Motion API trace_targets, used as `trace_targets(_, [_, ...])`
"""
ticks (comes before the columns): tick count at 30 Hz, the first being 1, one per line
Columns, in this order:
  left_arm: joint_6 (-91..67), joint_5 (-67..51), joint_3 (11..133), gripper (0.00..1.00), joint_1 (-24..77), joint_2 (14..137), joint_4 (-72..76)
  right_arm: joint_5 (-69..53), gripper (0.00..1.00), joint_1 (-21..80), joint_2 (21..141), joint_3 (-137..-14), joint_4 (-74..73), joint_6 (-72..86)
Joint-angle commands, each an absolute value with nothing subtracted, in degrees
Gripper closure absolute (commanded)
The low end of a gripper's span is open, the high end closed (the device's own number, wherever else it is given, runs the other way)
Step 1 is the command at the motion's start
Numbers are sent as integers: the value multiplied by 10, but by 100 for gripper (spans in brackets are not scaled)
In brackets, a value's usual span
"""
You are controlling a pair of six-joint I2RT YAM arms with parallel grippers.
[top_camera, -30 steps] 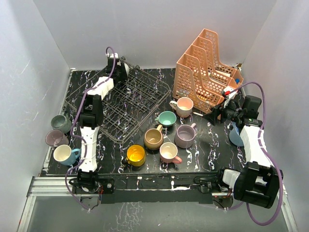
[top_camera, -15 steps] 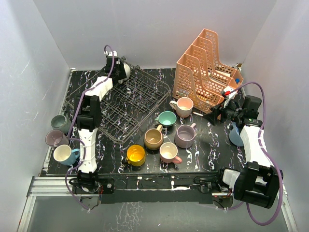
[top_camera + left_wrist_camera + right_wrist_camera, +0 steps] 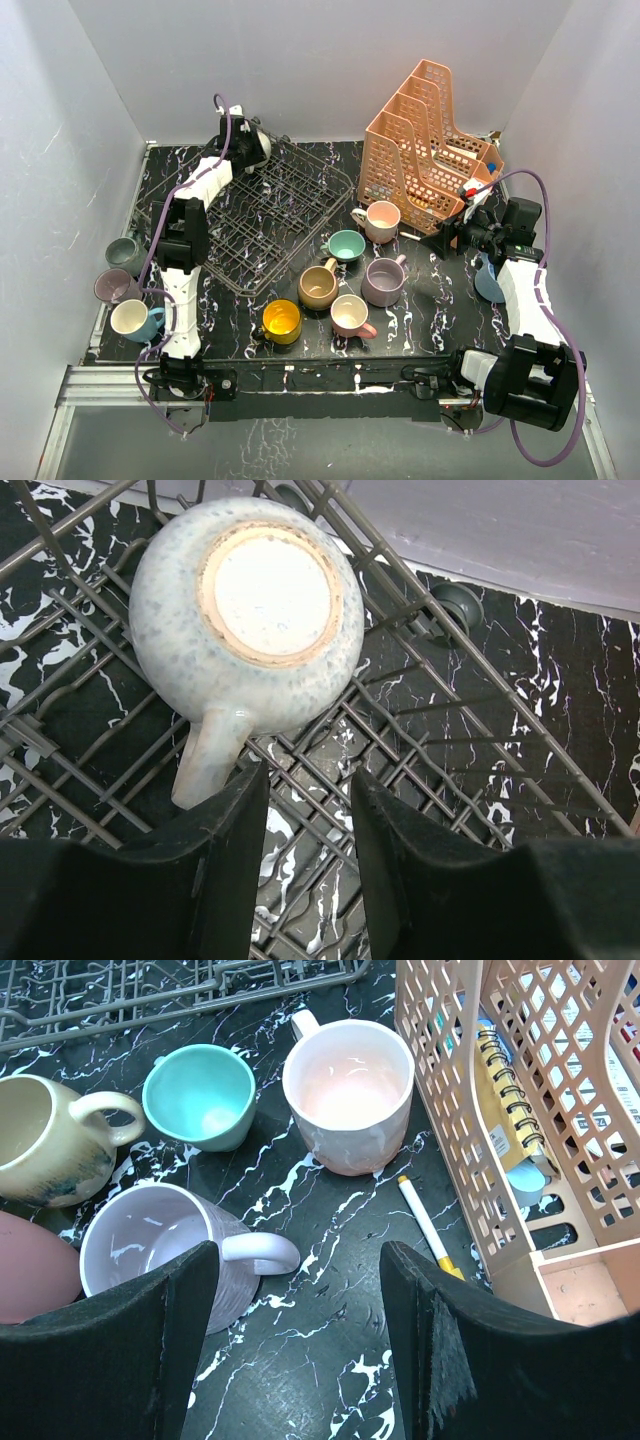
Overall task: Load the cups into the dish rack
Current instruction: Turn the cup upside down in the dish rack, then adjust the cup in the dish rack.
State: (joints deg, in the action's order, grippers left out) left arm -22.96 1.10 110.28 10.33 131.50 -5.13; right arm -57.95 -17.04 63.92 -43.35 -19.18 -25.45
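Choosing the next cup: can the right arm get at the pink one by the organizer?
Probably yes: the right gripper hangs open facing the upright pink cup, nothing between them; a pen lies aside.

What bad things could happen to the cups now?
The left gripper sits right beside the handle of the upside-down speckled cup in the rack; a bump might tip it on the wires. The right gripper hangs open beside crowded cups; reaching for the lilac cup, it might knock the teal cup or roll the pen.
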Motion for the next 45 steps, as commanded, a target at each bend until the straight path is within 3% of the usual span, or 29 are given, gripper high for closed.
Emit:
trace_targets(1, [-237,-12,1119,68,106,1274,-54,-583,32,-175,634,-435,-175,-264])
trace_targets(10, [-229,12,1040,100,88,1219,-24,-583,32,-177,634,-435,-175,-264])
trace_targets(20, [-242,-79,1064,100,70,1276,-44,-584,32,-178,638,-434,-174,-264])
trace_targets(37, [-252,49,1172,100,58,1353,-56,-585,32,-182,638,-435,-177,-264])
trace_targets(45, [-249,50,1250,100,54,1401,-75,-584,32,-184,640,-435,-177,-265])
